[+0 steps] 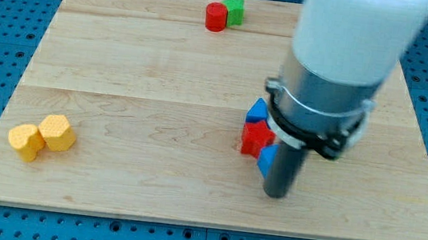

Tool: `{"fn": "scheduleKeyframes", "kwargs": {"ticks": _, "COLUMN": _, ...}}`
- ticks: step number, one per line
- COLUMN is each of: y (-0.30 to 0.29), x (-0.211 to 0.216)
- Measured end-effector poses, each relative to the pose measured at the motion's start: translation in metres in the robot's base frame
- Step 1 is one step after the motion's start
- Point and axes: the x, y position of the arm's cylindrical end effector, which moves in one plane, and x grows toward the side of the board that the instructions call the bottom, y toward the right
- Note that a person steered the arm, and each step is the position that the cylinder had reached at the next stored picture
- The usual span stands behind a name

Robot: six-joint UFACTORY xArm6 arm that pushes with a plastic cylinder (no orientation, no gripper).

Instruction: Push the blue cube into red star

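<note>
Looking down on a pale wooden desk [156,130], I see my tip [274,193] just right of the blue cube [265,160], which touches the red star [256,137]. A second blue piece [258,109] sits on the star's upper side. I have no hand, only a rod. I judge the push essentially done. Far off lie two yellow blocks [42,137], a red cylinder [216,16] and a green block [234,9].

Blue cube [264,160] half behind rod [283,170]
</note>
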Motion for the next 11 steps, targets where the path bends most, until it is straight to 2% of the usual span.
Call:
{"fn": "scheduleKeyframes", "kwargs": {"ticks": 3, "y": -0.056, "x": -0.098}}
{"fn": "scheduleKeyframes", "kwargs": {"ticks": 4, "y": -0.070, "x": -0.076}}
{"fn": "scheduleKeyframes", "kwargs": {"ticks": 5, "y": -0.067, "x": -0.008}}
{"fn": "scheduleKeyframes", "kwargs": {"ticks": 6, "y": -0.008, "x": -0.008}}
{"fn": "scheduleKeyframes", "kwargs": {"ticks": 8, "y": -0.006, "x": -0.049}}
{"fn": "scheduleKeyframes", "kwargs": {"ticks": 10, "y": -0.076, "x": -0.094}}
{"fn": "scheduleKeyframes", "kwargs": {"ticks": 11, "y": -0.092, "x": -0.097}}
